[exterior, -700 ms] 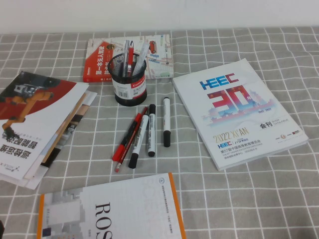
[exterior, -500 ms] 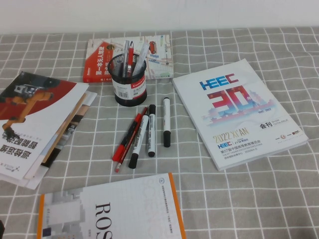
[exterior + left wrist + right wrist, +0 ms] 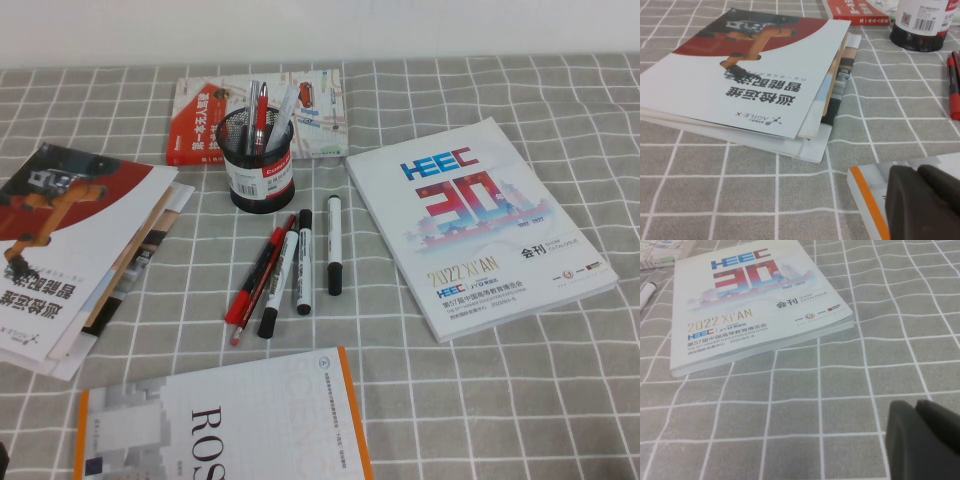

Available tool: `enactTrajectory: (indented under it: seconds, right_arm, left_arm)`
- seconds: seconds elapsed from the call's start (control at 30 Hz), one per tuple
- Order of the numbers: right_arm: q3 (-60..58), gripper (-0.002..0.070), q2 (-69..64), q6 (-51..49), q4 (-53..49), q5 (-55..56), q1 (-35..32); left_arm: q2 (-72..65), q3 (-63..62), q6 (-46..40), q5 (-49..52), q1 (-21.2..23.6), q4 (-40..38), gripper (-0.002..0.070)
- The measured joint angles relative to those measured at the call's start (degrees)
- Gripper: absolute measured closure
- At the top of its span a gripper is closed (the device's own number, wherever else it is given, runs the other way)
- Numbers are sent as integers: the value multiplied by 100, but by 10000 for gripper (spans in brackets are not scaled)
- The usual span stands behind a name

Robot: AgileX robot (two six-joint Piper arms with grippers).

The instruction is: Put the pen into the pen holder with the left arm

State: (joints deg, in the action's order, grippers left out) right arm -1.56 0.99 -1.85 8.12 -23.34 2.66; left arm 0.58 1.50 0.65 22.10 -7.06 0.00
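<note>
The red pen (image 3: 256, 276) with a black middle lies on the checked cloth, leftmost in a row of markers, just in front of the pen holder (image 3: 258, 160). The holder is a black mesh cup with a white label and has several pens standing in it. In the left wrist view the pen (image 3: 953, 92) and the holder's base (image 3: 920, 25) show at the edge. My left gripper (image 3: 918, 173) is shut and empty, low over the orange-edged book, well short of the pen. My right gripper (image 3: 916, 409) is shut and empty above bare cloth. Only the tips of both grippers show in the high view, at the bottom corners.
A thin dark-red pencil (image 3: 268, 278) and three white markers (image 3: 303, 262) lie beside the pen. A stack of brochures (image 3: 70, 250) is at the left, a HEEC catalogue (image 3: 470, 220) at the right, an orange-edged book (image 3: 230, 420) in front, and a red book (image 3: 205, 125) behind the holder.
</note>
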Motion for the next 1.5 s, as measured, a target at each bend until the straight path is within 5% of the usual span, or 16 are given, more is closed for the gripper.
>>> enactTrajectory:
  seconds: [0.67,1.0,1.5]
  right_arm:
    - [0,691,0,0,0,0,0]
    - [0,691,0,0,0,0,0]
    - [0,692,0,0,0,0,0]
  left_arm:
    - [0,0,27,-383,0,205,677]
    - [0,0,2199,-1039,0,-233,677]
    - [-250,-209,2752,-908,0,-306,677]
